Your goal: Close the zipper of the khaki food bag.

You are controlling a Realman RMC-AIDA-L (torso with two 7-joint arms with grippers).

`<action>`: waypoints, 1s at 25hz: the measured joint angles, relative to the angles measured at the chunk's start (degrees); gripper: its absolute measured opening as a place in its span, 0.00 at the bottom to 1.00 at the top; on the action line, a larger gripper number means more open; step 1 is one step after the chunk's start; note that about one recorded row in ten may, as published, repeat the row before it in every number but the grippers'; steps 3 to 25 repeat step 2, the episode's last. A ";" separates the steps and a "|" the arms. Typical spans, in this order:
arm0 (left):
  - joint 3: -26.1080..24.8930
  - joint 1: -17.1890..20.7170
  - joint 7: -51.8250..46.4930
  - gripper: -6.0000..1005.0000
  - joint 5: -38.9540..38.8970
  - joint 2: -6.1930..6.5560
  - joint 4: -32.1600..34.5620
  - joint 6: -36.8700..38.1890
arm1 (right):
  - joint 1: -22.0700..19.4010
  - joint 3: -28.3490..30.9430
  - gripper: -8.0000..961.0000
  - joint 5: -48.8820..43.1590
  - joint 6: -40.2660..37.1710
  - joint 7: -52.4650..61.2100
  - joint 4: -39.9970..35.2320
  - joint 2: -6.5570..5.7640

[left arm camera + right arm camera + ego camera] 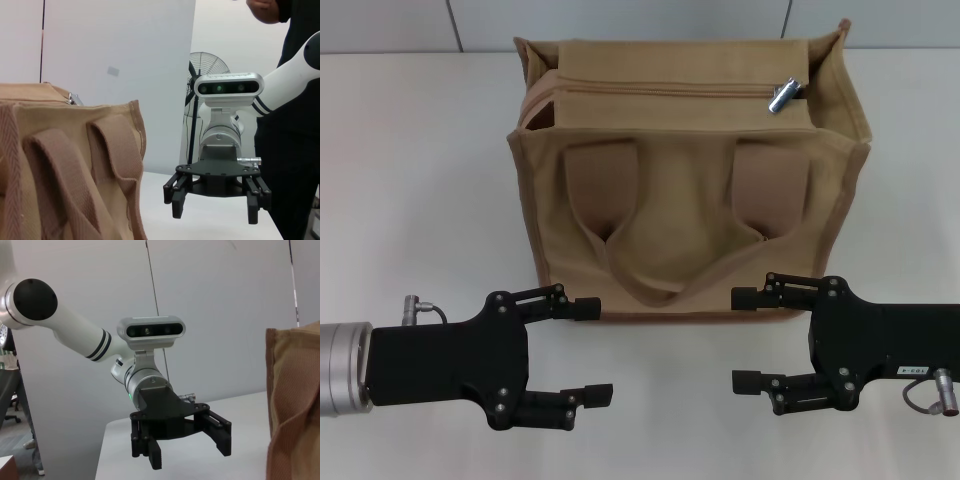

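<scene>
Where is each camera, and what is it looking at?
Head view: up on the robot's head, looking down at the bag, with left gripper and right gripper open.
Left wrist view: looks sideways at the bag and right gripper.
Right wrist view: looks sideways at the left gripper.
All share the bag.

Khaki food bag (295,405) cut off by frame edge.

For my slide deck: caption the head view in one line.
Both open grippers, left and right, wait on the table before the khaki bag, zipper pull at its right end.
</scene>
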 joint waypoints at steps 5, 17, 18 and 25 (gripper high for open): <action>0.00 -0.04 0.00 0.83 0.00 0.00 0.00 0.00 | 0.00 0.00 0.85 0.00 0.00 0.00 0.00 0.00; 0.00 -0.04 0.00 0.83 0.00 0.00 0.00 0.00 | 0.00 0.00 0.85 0.00 0.00 0.00 0.00 0.00; 0.00 -0.04 0.00 0.83 0.00 0.00 0.00 0.00 | 0.00 0.00 0.85 0.00 0.00 0.00 0.00 0.00; 0.00 -0.04 0.00 0.83 0.00 0.00 0.00 0.00 | 0.00 0.00 0.85 0.00 0.00 0.00 0.00 0.00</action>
